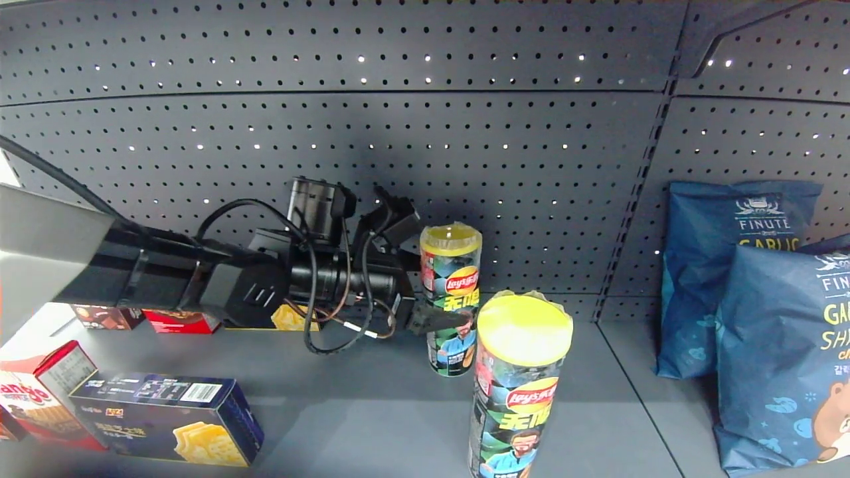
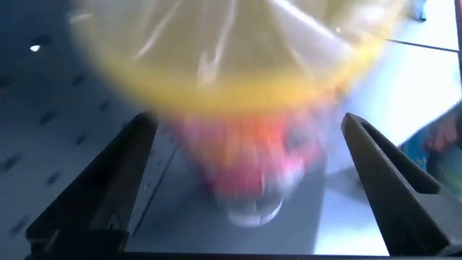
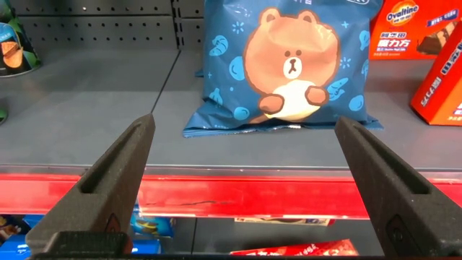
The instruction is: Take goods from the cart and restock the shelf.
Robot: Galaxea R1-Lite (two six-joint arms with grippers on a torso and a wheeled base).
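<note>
The left arm reaches in from the robot's left, lying roughly level just above the shelf (image 1: pixel 372 392), its cables looping below the wrist. The left gripper (image 1: pixel 439 307) straddles an upright chip can (image 1: pixel 451 265) with a yellow lid that stands near the perforated back panel (image 1: pixel 465 146). One dark finger (image 1: pixel 435 320) crosses the front of the can at mid-height.

The left wrist view looks down past the yellow lid and shows what the head view cannot: both fingers are spread wide, one on each side of the can's body, with a thin gap on each side, so they do not seem to grip it.

In the head view, a second can (image 1: pixel 521 385) of the same kind stands upright nearer the camera, to the right of the first and apart from it. Blue snack bags (image 1: pixel 730 265) lean at the shelf's right end. Flat boxes (image 1: pixel 166 418) lie at its left.

The right wrist view shows the right gripper (image 3: pixel 244 123) with its fingers wide apart and nothing between them. Beyond it a blue bear bag (image 3: pixel 289 65) stands upright on a shelf that has a red front strip (image 3: pixel 253 195). Orange boxes (image 3: pixel 426 58) stand beside the bag.
</note>
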